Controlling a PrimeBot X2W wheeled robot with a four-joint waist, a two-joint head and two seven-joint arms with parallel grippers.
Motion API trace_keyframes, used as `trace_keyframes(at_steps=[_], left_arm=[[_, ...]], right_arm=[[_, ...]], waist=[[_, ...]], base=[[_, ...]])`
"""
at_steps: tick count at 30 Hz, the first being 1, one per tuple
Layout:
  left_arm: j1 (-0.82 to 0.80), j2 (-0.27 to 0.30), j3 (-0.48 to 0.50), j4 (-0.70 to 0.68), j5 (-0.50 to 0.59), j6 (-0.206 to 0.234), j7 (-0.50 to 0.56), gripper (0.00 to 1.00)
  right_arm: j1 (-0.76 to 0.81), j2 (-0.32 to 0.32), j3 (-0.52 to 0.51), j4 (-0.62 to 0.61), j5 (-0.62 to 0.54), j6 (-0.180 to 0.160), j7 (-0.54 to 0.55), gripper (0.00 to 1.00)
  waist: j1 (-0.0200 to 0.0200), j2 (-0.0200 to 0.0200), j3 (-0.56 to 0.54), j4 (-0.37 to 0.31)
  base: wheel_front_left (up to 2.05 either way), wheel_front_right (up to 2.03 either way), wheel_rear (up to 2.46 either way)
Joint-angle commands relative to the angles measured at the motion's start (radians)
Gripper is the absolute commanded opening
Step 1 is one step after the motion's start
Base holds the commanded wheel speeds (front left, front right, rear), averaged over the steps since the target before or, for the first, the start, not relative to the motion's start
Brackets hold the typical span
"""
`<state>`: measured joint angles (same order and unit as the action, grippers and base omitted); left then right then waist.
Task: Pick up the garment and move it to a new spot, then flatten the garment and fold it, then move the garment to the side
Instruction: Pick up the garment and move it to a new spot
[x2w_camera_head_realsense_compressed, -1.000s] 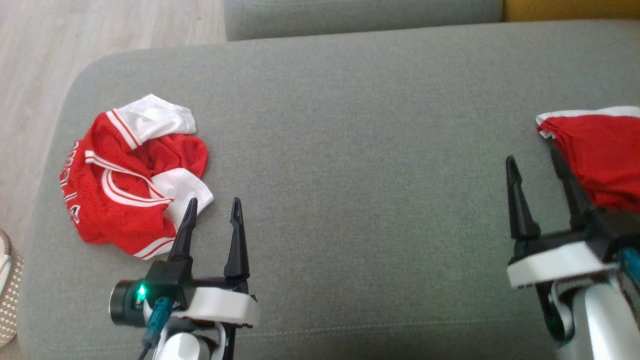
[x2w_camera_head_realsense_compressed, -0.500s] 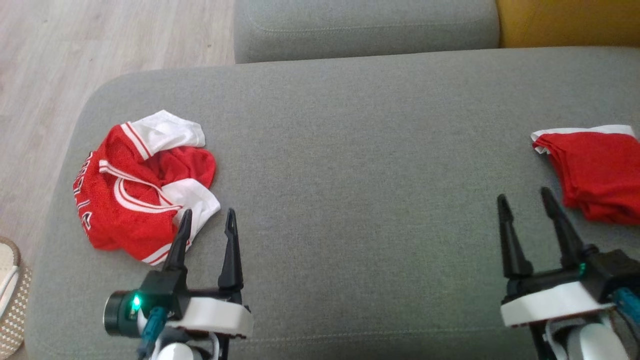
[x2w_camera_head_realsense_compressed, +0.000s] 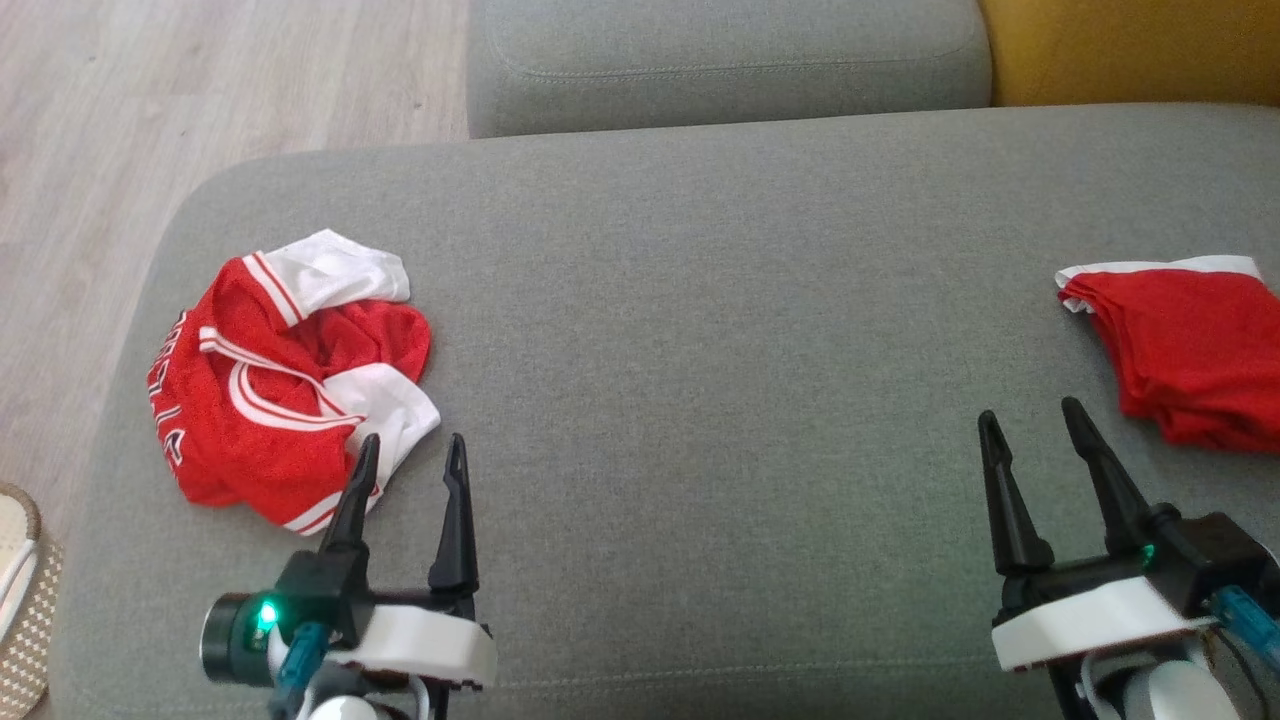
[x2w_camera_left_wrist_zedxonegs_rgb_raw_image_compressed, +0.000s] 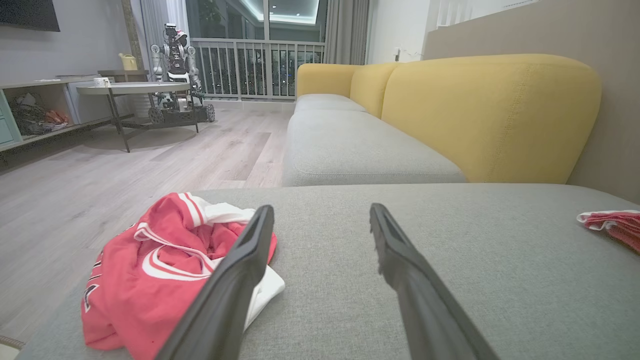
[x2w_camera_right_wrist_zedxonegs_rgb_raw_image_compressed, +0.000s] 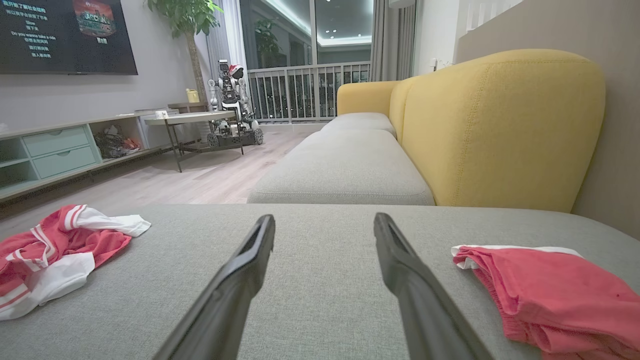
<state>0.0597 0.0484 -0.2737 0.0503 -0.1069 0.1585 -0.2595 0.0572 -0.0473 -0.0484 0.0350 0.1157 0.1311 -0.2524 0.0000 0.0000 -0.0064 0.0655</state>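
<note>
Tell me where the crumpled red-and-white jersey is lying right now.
In the head view the crumpled jersey lies at the left end of the grey sofa cushion, just ahead of the open left gripper.

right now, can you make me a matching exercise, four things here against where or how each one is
1 crumpled jersey
2 folded red garment
3 left gripper
4 yellow backrest

a lying at the grey cushion's right end
b open, near the jersey's edge
c bunched at the cushion's left end
d beyond the cushion, far right

Pairs: 1-c, 2-a, 3-b, 4-d
</note>
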Motion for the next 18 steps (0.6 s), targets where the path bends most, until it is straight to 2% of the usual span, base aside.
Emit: trace_keyframes(at_steps=[1,8,11,18], left_arm=[[-0.029,0.002,0.042,-0.028,0.005,0.007,-0.002,1.0],[-0.028,0.002,0.043,-0.009,0.014,0.01,-0.002,1.0],[-0.03,0.002,0.042,0.002,0.023,0.024,-0.002,1.0],[-0.041,0.002,0.033,0.017,0.031,0.059,-0.002,1.0]], right_arm=[[-0.015,-0.003,0.023,-0.026,0.009,0.0,-0.009,1.0],[-0.013,-0.003,0.026,-0.006,0.012,0.0,-0.009,1.0],[-0.011,-0.003,0.026,-0.001,0.021,0.0,-0.009,1.0],[-0.01,-0.003,0.044,0.006,0.024,0.0,-0.009,1.0]], waist=[[0.0,0.0,0.0,0.001],[0.0,0.0,-0.003,0.001],[0.0,0.0,-0.003,0.01],[0.0,0.0,0.005,0.08]], base=[[0.0,0.0,0.0],[0.0,0.0,0.0],[0.0,0.0,0.0],[0.0,0.0,0.0]])
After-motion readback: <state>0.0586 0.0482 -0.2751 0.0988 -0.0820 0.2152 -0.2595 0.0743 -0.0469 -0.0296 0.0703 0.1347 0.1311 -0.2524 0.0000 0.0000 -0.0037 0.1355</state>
